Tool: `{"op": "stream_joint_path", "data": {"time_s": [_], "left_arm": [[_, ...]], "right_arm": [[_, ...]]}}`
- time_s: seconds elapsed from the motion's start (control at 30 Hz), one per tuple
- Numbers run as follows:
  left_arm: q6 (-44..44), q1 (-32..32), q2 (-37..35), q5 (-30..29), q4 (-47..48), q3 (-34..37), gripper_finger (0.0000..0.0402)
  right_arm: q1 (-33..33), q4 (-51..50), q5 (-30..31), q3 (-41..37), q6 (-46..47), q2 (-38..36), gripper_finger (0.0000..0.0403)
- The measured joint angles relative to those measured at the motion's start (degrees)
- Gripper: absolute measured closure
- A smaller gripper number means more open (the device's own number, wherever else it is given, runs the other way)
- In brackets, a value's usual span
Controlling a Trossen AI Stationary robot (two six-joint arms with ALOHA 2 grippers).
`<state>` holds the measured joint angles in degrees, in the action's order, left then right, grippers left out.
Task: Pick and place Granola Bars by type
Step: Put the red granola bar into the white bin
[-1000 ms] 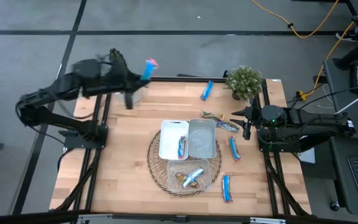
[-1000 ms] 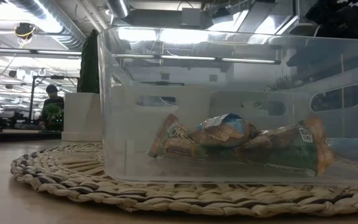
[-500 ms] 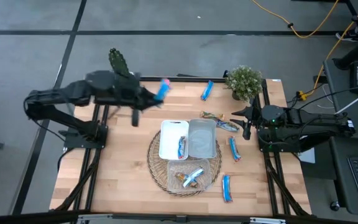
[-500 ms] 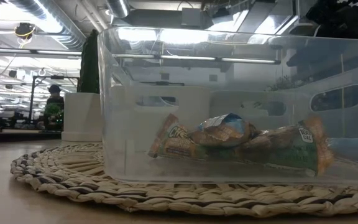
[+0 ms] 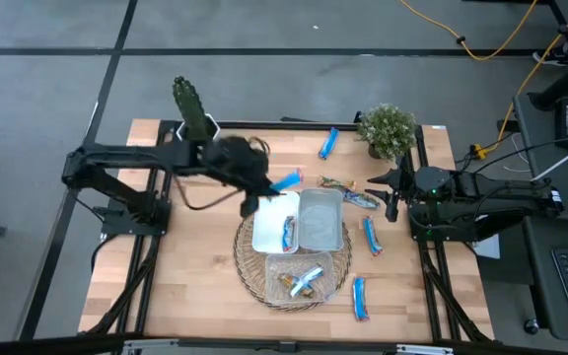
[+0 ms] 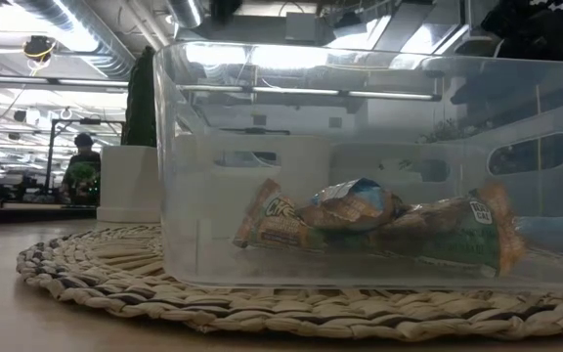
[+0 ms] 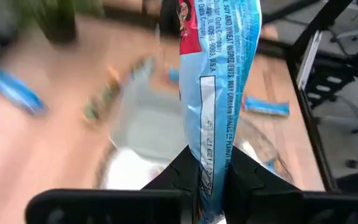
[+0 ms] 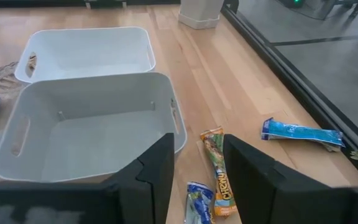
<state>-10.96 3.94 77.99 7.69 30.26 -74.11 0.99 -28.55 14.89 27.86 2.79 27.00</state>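
My left gripper (image 5: 264, 189) is shut on a blue granola bar (image 5: 286, 182) just above the far edge of the white tray (image 5: 264, 237). The same bar fills the left wrist view (image 7: 219, 74). One blue bar (image 5: 288, 233) lies in the white tray. The grey tray (image 5: 320, 232) beside it shows no bars. Brownish bars (image 6: 379, 225) lie in the clear tray (image 5: 276, 271). Other bars lie on the table: (image 5: 328, 143), (image 5: 348, 189), (image 5: 371, 237), (image 5: 360, 298). My right gripper (image 5: 390, 194) waits open right of the grey tray (image 8: 86, 130), above two bars (image 8: 219, 177). My left gripper pinches the blue bar by one end (image 7: 207, 165) between its two fingers (image 7: 179, 174). The fingers come from the table's left, and the bar runs on straight past them toward the right. The bar is lifted clear of table and trays.
The three trays sit together on a round woven mat (image 5: 249, 261) at mid-table. A cactus (image 5: 190, 104) stands at the far left corner and a leafy potted plant (image 5: 388, 128) at the far right. Bare wood lies left and near the mat.
My left arm has swung from the table's far left corner toward the right and nearer, carrying the blue bar, and now stands at the far edge of the white tray. The bar has stayed in the shut fingers throughout.
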Motion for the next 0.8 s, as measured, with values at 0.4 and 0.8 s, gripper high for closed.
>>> {"op": "stream_joint_path", "data": {"time_s": [0.4,0.8], "left_arm": [[-15.64,-0.04,0.61,-0.43,-15.16,20.18,0.0365],[-21.77,-1.38,3.56,2.92,-16.65,21.41,0.0338]], "right_arm": [[-0.02,0.49,-1.91,0.0,0.01,0.01,0.0262],[-0.02,0.87,-2.07,0.0,-0.01,0.01,0.0262]]}}
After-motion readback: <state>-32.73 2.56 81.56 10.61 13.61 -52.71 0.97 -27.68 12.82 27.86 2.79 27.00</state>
